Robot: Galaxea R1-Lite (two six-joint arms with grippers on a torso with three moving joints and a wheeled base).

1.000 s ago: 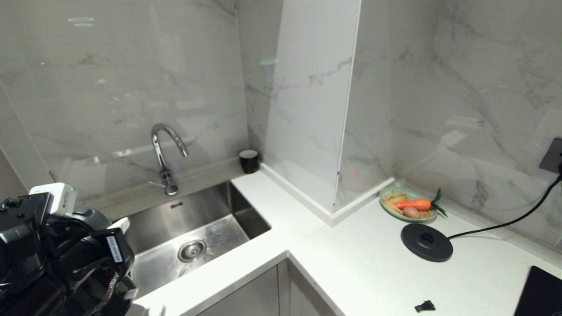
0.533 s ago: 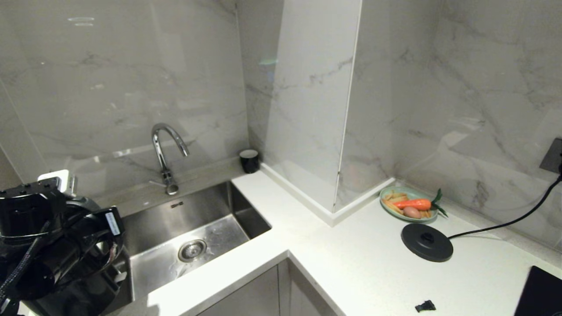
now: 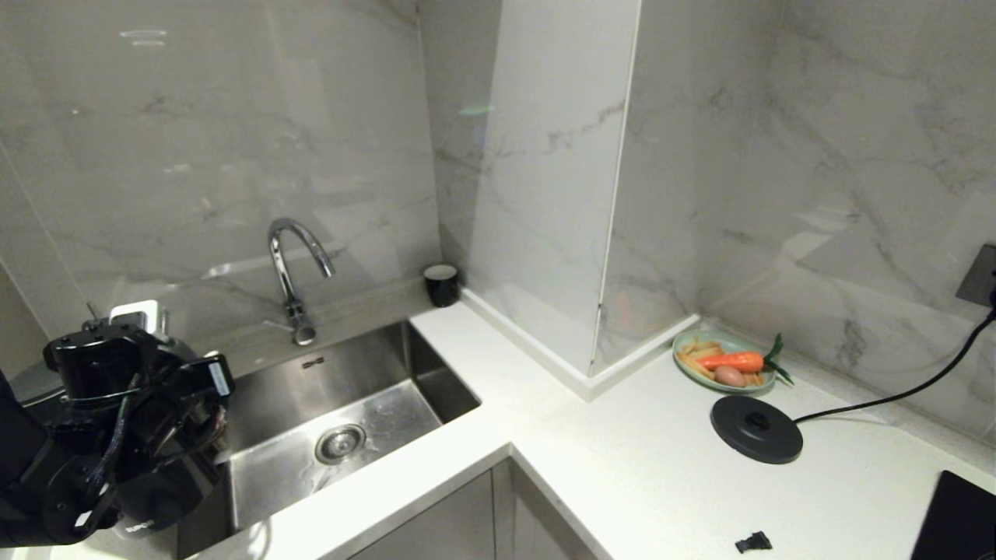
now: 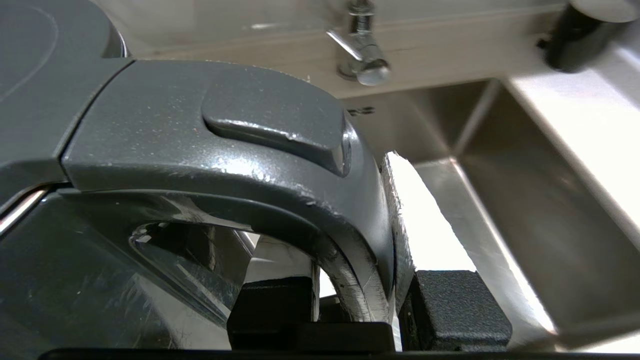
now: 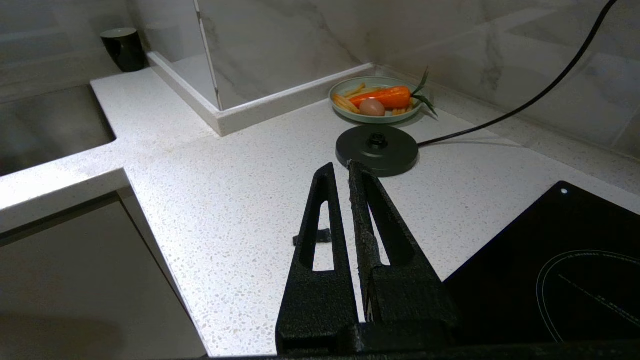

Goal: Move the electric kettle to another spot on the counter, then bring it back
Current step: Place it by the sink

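The electric kettle [image 3: 165, 488] is at the far left, by the sink's left edge, mostly hidden under my left arm [image 3: 101, 389]. Whether it rests on the counter [image 3: 638, 474] I cannot tell. In the left wrist view its black loop handle [image 4: 225, 150] fills the frame, with the dark lid [image 4: 30, 75] and the clear window [image 4: 75, 280] beside it. My left gripper [image 4: 367, 307] is shut on that handle, one finger inside the loop and one outside. My right gripper [image 5: 341, 169] hangs shut and empty over the counter [image 5: 225, 210].
The steel sink [image 3: 342, 420] and faucet [image 3: 292, 268] lie next to the kettle. A black cup [image 3: 441, 285] stands in the corner. The corded black base disc [image 3: 755, 429], a food plate [image 3: 724, 362], a small black scrap [image 3: 752, 542] and the cooktop [image 3: 957, 517] are on the right.
My left arm has swung and turned at the sink's left edge, carrying the kettle with it and sinking a little. The right arm and everything on the counter have stayed put.
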